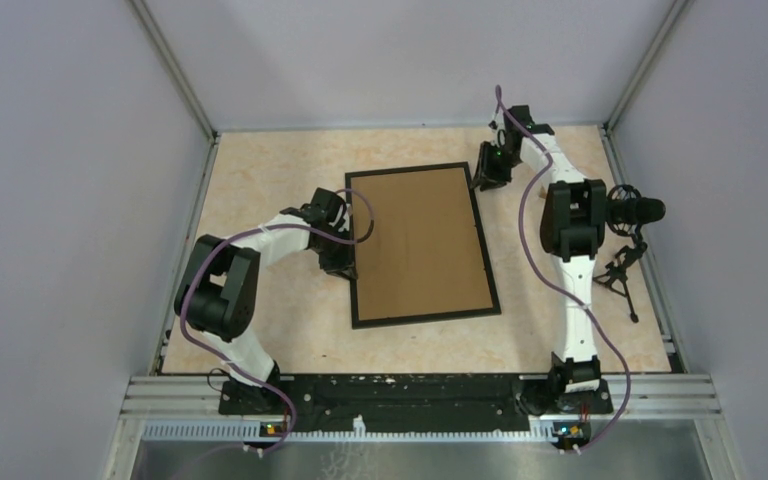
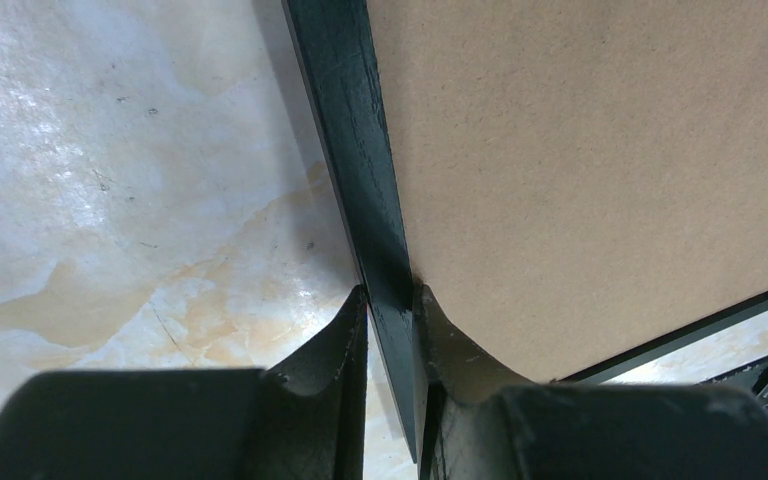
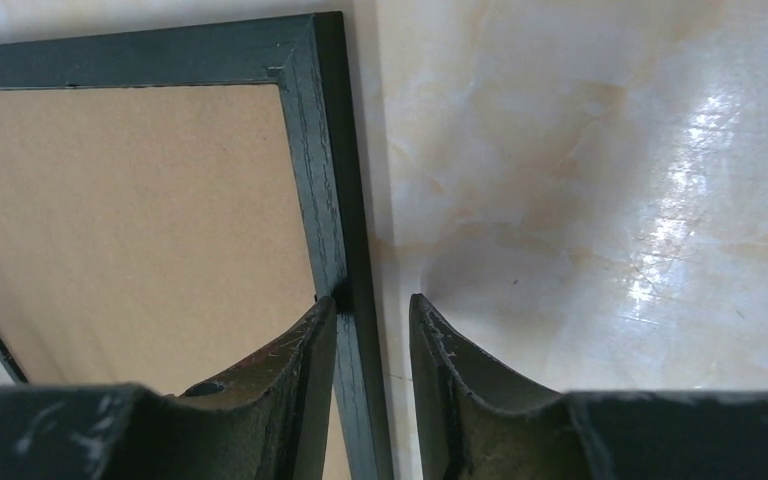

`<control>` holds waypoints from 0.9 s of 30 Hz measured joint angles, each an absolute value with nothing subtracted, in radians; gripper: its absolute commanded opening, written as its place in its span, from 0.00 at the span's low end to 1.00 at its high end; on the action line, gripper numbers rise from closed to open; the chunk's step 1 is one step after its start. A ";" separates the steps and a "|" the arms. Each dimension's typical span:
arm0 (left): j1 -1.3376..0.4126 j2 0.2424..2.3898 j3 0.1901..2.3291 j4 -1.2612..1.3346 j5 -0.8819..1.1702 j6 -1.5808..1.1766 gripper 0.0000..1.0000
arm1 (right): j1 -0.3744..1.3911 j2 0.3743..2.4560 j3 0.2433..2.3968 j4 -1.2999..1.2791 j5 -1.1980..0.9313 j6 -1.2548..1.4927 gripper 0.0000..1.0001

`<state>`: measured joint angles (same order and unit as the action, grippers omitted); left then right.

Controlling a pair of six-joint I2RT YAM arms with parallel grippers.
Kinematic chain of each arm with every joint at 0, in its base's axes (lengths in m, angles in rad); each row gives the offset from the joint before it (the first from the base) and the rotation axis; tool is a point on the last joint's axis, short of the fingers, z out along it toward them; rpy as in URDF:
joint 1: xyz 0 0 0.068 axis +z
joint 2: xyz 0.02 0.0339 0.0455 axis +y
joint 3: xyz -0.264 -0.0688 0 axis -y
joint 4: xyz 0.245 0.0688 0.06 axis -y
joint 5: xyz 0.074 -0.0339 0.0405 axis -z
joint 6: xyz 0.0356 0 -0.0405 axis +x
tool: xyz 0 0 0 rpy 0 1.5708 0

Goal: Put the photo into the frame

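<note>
Frame [image 1: 422, 245] lies back up on the table [image 1: 260, 180]. Left gripper [image 2: 391, 298] pinches its left rail. Right gripper [image 3: 371, 302] straddles the right rail, with the outer finger not touching. Microphone [image 1: 645, 210] stands just beyond the right arm.

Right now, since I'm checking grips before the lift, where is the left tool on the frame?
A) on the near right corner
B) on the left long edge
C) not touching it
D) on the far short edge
B: the left tool is closed with one finger on either side of the black rim of the frame, along its left long edge.
</note>
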<state>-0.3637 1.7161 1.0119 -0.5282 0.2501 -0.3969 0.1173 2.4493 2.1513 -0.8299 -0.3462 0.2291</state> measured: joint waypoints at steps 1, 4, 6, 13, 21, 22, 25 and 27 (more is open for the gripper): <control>-0.363 1.717 1.013 -0.530 0.250 -0.397 0.00 | 0.117 2.449 2.148 -0.829 -0.352 0.228 0.33; -0.363 1.718 1.014 -0.531 0.251 -0.396 0.00 | 0.117 2.449 2.140 -0.826 -0.370 0.223 0.33; -0.363 1.718 1.014 -0.531 0.252 -0.395 0.00 | 0.117 2.449 2.139 -0.826 -0.382 0.221 0.32; -0.363 1.718 1.014 -0.531 0.252 -0.394 0.00 | 0.117 2.449 2.135 -0.832 -0.381 0.219 0.32; -0.363 1.718 1.014 -0.531 0.252 -0.393 0.00 | 0.128 2.503 2.242 -0.919 -0.352 0.218 0.33; -0.363 1.718 1.014 -0.531 0.252 -0.393 0.00 | 0.131 2.517 2.274 -0.943 -0.342 0.212 0.33; -0.363 1.720 1.015 -0.527 0.253 -0.394 0.00 | 0.149 2.556 2.356 -0.986 -0.305 0.189 0.34; -0.363 1.720 1.015 -0.525 0.253 -0.393 0.00 | 0.165 2.573 2.394 -0.996 -0.271 0.173 0.36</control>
<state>-0.3626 1.7199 1.0153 -0.5247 0.2527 -0.3935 0.1646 2.5729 2.3939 -0.9962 -0.2707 0.1734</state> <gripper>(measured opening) 0.230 0.340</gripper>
